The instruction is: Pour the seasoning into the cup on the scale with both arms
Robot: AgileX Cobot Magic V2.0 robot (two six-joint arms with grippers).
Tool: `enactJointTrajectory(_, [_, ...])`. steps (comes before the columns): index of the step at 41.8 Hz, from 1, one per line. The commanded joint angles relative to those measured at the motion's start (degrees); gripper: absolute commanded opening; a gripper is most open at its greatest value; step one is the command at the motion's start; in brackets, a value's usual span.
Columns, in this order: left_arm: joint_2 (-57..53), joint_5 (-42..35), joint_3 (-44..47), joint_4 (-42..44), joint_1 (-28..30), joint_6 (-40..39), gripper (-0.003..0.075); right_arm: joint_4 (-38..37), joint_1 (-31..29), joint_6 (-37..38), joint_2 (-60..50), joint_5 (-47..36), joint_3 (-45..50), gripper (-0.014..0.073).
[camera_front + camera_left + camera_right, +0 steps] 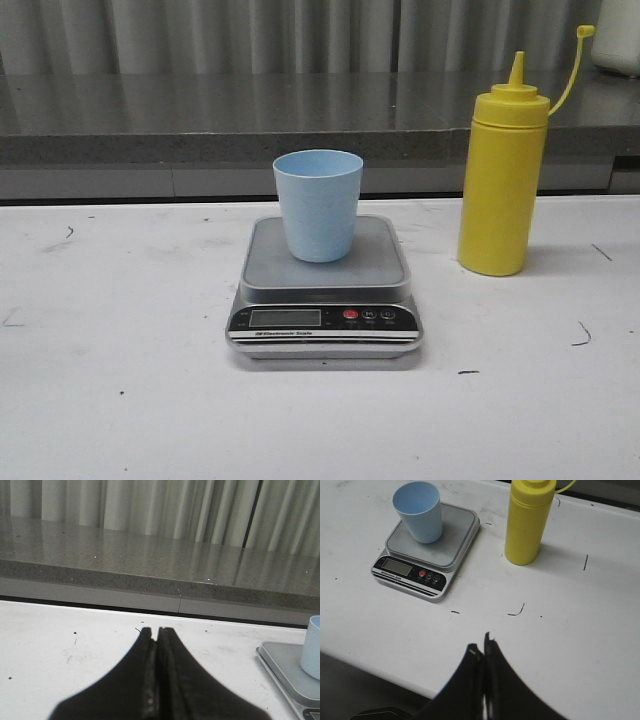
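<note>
Pale blue cup (318, 204) upright on the grey platform of the silver scale (325, 295), near the platform's middle, open mouth up, nothing visible inside. Scale flat on the white table (120, 380), black front panel with LCD and red button toward the camera; display reading too small to tell. Yellow seasoning bottle (503, 185) upright on the table to the right of the scale, well apart from it, nozzle uncapped, small cap hanging off to the side on its thin tether. Behind the table, a speckled grey counter (200, 125) backed by pale curtain folds (250, 35); part of a white object at the far right edge of the counter, too cropped to identify. Scattered dark scuff marks on the tabletop. Left gripper (155, 630) clenched, fingers pressed together on nothing, well above bare table left of the scale. Right gripper (481, 642) likewise closed and empty, above the table's near edge, clear of bottle and scale. Nothing between either gripper and cup or bottle.
</note>
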Motion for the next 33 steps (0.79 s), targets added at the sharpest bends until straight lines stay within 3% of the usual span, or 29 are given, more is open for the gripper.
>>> enactJointTrajectory(1, [-0.9,-4.9,1.3,-0.7,0.1,0.6,-0.0020,-0.1,-0.1,0.0,0.2,-3.4,-1.3,-0.0120])
enactJointTrajectory(8, [-0.9,-6.8,1.3,-5.3,0.1,8.3,-0.0020,-0.1,-0.1,0.0,0.2,-3.4,-1.3,-0.0120])
enactJointTrajectory(33, [-1.0,-7.7,1.3,-5.3,2.8,8.3,-0.0020,-0.1,-0.1,0.0,0.2,-3.4,-1.3,-0.0120])
